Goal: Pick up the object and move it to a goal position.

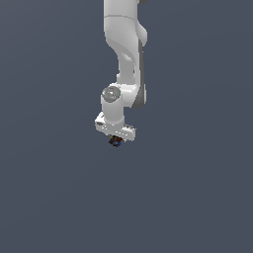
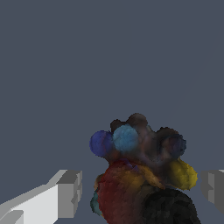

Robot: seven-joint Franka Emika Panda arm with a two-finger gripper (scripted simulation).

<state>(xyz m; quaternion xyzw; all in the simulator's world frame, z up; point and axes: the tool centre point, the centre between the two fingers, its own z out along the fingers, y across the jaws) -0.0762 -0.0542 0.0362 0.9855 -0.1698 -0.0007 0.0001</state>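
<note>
Plain slate-grey ground is lying beneath the white gripper (image 1: 116, 138), whose fingers (image 2: 69, 194) are standing spread, not yet touching the lumpy dark object (image 2: 142, 173) between them, probably light, bumpy, best pinched mid-body.

The lump (image 1: 115, 142) under the end effector (image 1: 115, 140) is too small in the exterior view to show its shape. In the wrist view its lower part is cut off, and so are both fingers (image 2: 68, 194).

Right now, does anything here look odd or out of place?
Nothing looks damaged or spilled. The only curiosity is the lumpy dark object, speckled blue, yellow and reddish, sitting between the end effector fingers.
</note>
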